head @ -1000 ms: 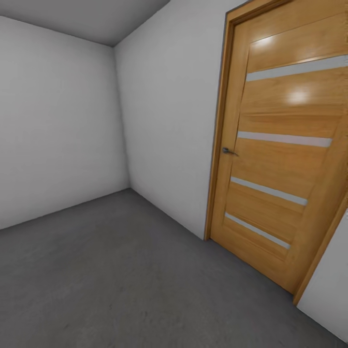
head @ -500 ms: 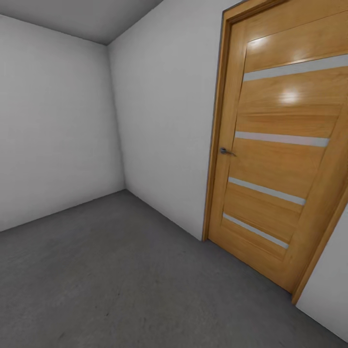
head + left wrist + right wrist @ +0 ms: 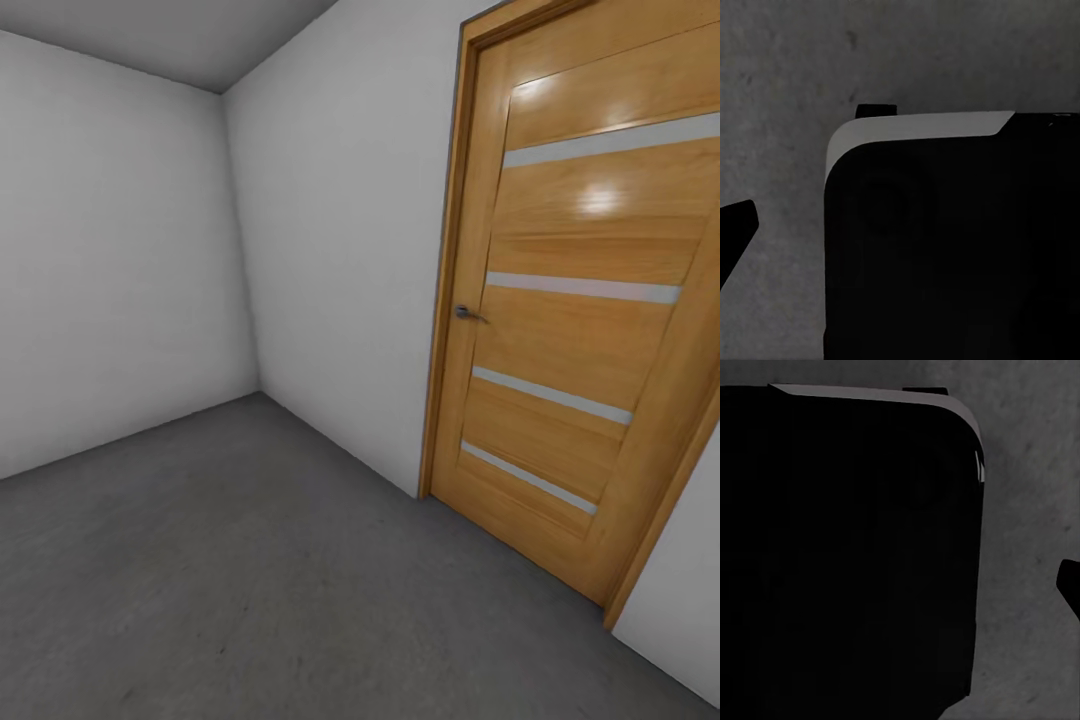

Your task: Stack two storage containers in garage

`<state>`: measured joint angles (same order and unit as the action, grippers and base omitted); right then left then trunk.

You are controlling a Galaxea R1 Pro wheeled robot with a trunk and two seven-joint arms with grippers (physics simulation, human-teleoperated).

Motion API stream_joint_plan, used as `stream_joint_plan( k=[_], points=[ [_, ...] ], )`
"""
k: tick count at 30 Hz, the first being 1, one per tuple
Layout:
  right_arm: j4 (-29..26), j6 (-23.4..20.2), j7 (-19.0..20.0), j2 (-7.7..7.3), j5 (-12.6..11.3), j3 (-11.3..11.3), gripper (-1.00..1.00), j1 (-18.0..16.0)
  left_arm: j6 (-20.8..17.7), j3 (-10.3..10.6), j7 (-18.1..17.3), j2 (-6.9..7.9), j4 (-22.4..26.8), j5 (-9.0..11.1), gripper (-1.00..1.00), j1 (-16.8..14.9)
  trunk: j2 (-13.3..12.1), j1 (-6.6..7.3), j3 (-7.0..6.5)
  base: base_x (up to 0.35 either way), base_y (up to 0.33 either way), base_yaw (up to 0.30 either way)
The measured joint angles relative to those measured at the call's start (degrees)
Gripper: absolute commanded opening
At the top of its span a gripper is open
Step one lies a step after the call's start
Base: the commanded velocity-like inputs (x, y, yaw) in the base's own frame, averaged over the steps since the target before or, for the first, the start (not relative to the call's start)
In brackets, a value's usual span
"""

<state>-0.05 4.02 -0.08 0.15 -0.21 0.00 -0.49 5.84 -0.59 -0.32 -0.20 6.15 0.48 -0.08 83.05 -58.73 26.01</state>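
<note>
A bare room corner: two plain white walls (image 3: 130,270) meet under a grey ceiling (image 3: 200,35), and the floor (image 3: 250,580) is dark grey, mottled concrete, which fits the garage. The storage containers are not visible from the head camera or either wrist camera, so their place, heading and long axis cannot be told.

Set in the right-hand wall is a closed wooden door (image 3: 580,300), honey-coloured, with four pale horizontal strips across its panel and a small metal lever handle (image 3: 468,314) at its left edge. A wooden frame (image 3: 447,300) borders it, reaching down to the floor.

Each wrist camera looks down on the same concrete. In the left wrist view a large black body with a light grey rounded edge (image 3: 915,126) covers much of the picture; the right wrist view has a like black mass (image 3: 847,547). A dark tip (image 3: 735,232) juts in at the edge of the left wrist view, and another (image 3: 1070,585) in the right, too little to tell whether either gripper is open or closed.
</note>
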Motion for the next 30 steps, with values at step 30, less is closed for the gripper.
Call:
stream_joint_plan(
  k=[30],
  points=[
    [-0.02, 2.61, 0.00, -0.15, -0.36, -0.05, 1.00, 0.01, -0.02, 0.03, -0.08, -0.06, 0.00, -0.08, 1.00, 0.00, 0.00, 0.00, -0.80, 0.000, 0.000, -0.160]
  ],
)
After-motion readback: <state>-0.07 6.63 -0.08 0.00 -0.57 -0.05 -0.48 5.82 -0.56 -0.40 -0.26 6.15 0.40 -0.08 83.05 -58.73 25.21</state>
